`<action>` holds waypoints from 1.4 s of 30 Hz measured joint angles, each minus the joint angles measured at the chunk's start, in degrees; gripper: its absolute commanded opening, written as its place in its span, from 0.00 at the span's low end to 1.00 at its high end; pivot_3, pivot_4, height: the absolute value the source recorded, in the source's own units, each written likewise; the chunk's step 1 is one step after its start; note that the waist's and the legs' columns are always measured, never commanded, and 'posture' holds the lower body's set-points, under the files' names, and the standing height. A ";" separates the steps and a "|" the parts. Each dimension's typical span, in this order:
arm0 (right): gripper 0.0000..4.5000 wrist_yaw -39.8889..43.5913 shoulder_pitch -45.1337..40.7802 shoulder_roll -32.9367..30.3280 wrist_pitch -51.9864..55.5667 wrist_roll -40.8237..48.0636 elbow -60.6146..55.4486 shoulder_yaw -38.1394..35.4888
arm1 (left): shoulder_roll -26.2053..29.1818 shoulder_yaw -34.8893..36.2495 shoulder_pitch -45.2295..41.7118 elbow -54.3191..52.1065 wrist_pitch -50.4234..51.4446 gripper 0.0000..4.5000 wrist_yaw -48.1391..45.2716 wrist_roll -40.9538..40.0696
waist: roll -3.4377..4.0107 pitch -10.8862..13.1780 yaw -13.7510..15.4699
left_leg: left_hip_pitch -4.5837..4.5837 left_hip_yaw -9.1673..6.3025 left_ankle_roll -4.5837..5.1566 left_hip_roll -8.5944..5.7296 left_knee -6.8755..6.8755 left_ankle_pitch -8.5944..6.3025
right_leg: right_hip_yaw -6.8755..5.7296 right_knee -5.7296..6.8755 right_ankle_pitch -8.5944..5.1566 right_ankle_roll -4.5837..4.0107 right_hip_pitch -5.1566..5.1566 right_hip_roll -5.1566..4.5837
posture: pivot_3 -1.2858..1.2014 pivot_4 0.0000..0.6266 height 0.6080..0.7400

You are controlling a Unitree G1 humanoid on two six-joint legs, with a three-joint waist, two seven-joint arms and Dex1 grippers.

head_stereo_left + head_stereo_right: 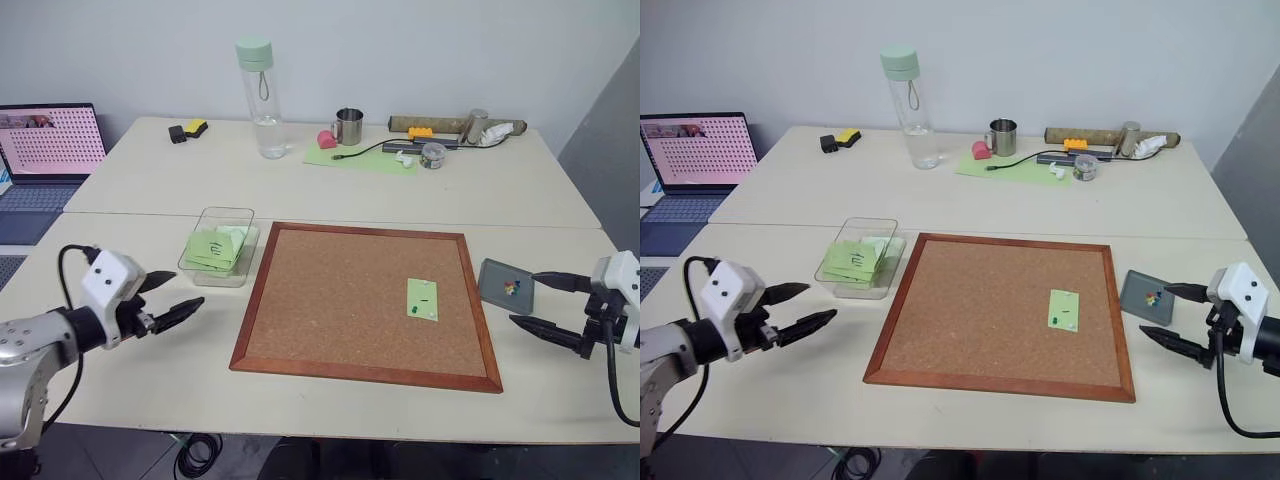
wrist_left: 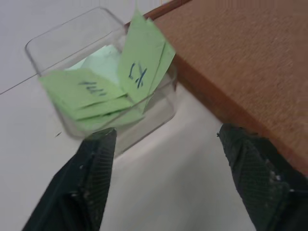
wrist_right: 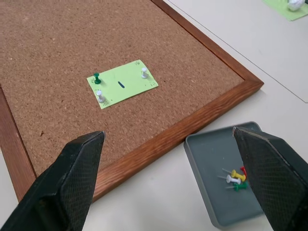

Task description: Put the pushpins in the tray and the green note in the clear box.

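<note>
The green note [image 3: 122,84] lies on the corkboard [image 1: 340,300], toward its right side. Three pushpins hold it down: a dark green one [image 3: 96,77] and two white ones [image 3: 144,72]. The grey tray [image 1: 497,278] sits just right of the board with several coloured pushpins [image 3: 234,177] in it. The clear box [image 1: 225,216] stands left of the board and holds several green slips. My left gripper [image 1: 188,290] is open and empty, close to the box's near side. My right gripper [image 1: 522,298] is open and empty at the tray's right edge.
A laptop [image 1: 45,150] stands at the far left. Along the back of the table are a water bottle [image 1: 260,100], a metal cup [image 1: 348,126], a pale green sheet [image 1: 365,158] with a cable, and assorted small items [image 1: 450,135]. A seam runs between the two tables.
</note>
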 measured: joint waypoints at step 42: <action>0.71 -12.36 -28.58 17.39 -8.81 -17.77 21.74 32.14 | -30.48 -38.66 -27.35 29.63 -25.16 0.00 1.07 17.78 | 0.01 -0.04 -0.11 | -0.06 0.00 -0.02 -0.06 0.72 0.03 | 0.09 0.52 0.08 0.14 -0.01 0.09 | 0.52 0.24 1.00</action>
